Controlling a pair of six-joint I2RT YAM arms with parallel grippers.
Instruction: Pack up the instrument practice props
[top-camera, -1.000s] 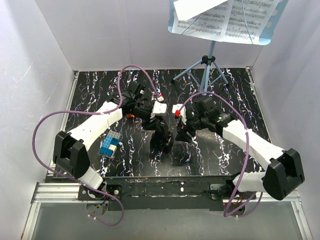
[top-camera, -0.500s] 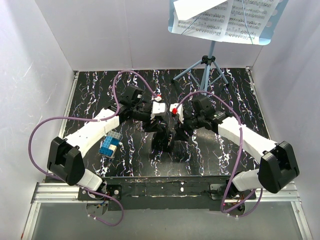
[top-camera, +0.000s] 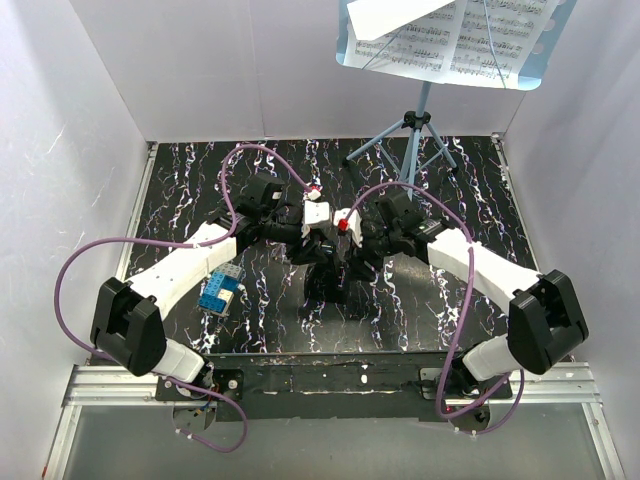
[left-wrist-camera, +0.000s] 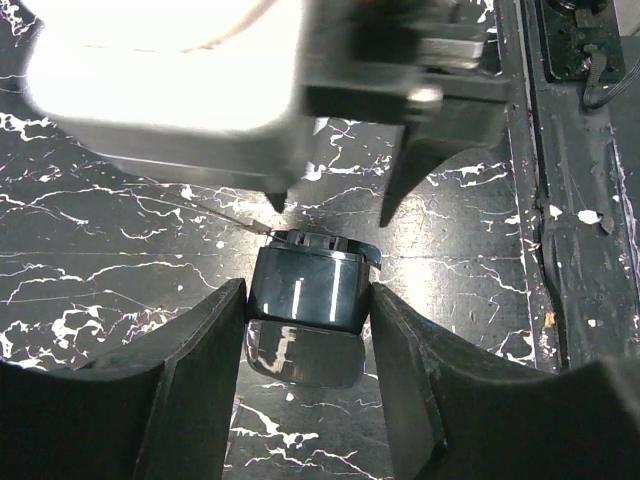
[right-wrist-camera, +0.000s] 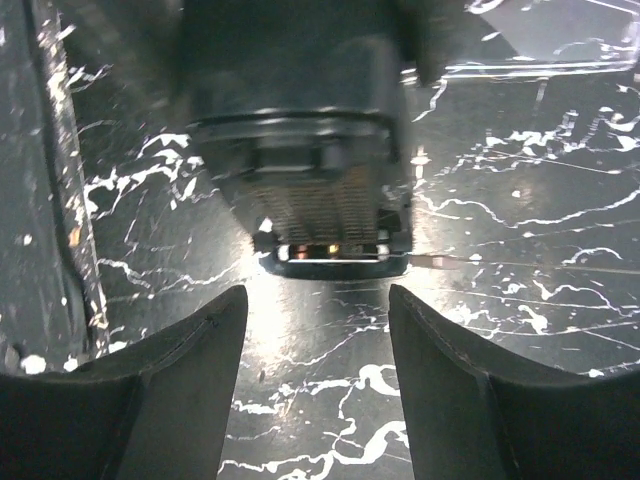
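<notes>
Both arms are meeting at table centre. The light-blue metal music stand w/ perforated desk plate, thin pole & tripod legs (top-camera: 421, 115) is standing upright at approx. 1 o'clock from centre, at the far edge of the black, white-veined tabletop (top-camera: 180, 190). The white printed sheet-music pages (top-camera: 470, 40) are resting on its desk plate.

The left gripper (left-wrist-camera: 307, 292) is straddling a small black glossy rounded box (left-wrist-camera: 300, 305), w/ fingers sitting close against both sides. Can't tell whether it's squeezing or only bracketing. The right gripper (right-wrist-camera: 318, 300) is facing it from 3 o'clock, jaws spread wide w/ nothing between them. A blue toy-brick block (top-camera: 220, 290) is lying at 9 o'clock of the box, apart from it.

Judging by this, the step in hand is dealing w/ the box (its role is unclear), and packing proper isn't begun: pages are on the stand and the legs are splayed. The next move is prob. calling for both arms to carry on w/ the box at table centre.
</notes>
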